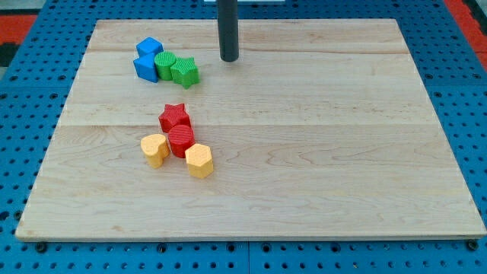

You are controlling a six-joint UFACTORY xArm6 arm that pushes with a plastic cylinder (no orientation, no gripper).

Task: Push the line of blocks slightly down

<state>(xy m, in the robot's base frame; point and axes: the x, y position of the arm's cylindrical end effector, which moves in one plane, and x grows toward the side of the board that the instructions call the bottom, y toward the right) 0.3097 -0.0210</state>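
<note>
My tip (229,58) is near the view's top, right of the upper group of blocks and apart from it. That group forms a short row: a blue cube (149,48), a blue block (145,68), a green cylinder (165,65) and a green star (185,72). Lower down is a second cluster: a red star (175,116), a red cylinder (181,141), a yellow heart (154,149) and a yellow hexagon (199,160). The green star is the block closest to my tip, to its lower left.
The blocks lie on a light wooden board (319,152), which rests on a blue perforated table (464,91). The board's edges run close to the view's borders.
</note>
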